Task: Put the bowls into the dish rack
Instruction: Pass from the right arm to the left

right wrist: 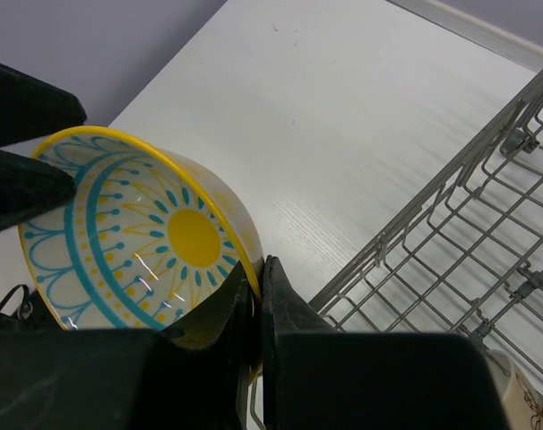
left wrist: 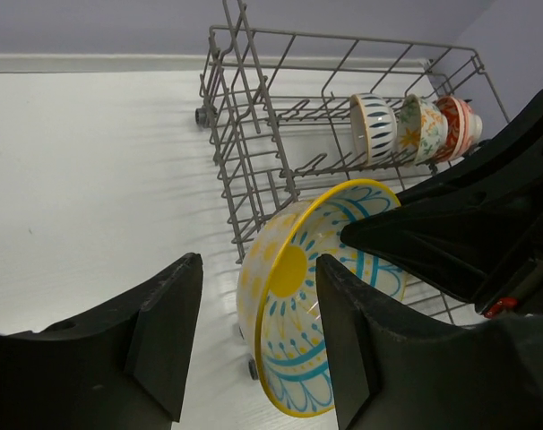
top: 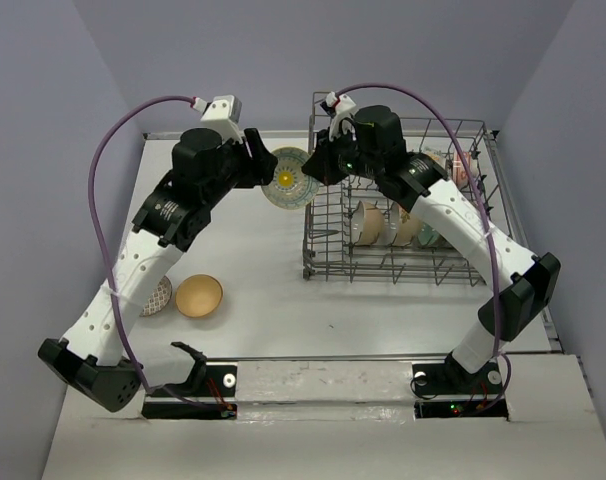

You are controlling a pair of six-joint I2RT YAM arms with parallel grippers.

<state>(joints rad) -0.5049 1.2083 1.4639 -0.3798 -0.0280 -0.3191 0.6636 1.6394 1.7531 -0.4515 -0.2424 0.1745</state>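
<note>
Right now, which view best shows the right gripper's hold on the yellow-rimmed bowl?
Right wrist: right gripper pinching the yellow-rimmed bowl by its rim, close up. Left wrist shows its inside; top, only small.

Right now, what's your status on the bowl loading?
Right hand shut on rim of the yellow-centred bowl; left hand open, straddling the opposite rim. Bowl tilted beside the dish rack, not in it. Tan bowl and patterned bowl on the table.

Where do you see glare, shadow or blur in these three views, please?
Top external: even light, with only soft shadows under the dish rack and the tan bowl. Left wrist: small white glints on the glaze of the yellow-rimmed bowl; the left fingers are near-black and slightly soft. Right wrist: similar glints inside that bowl; the right fingers are a featureless dark mass.
</note>
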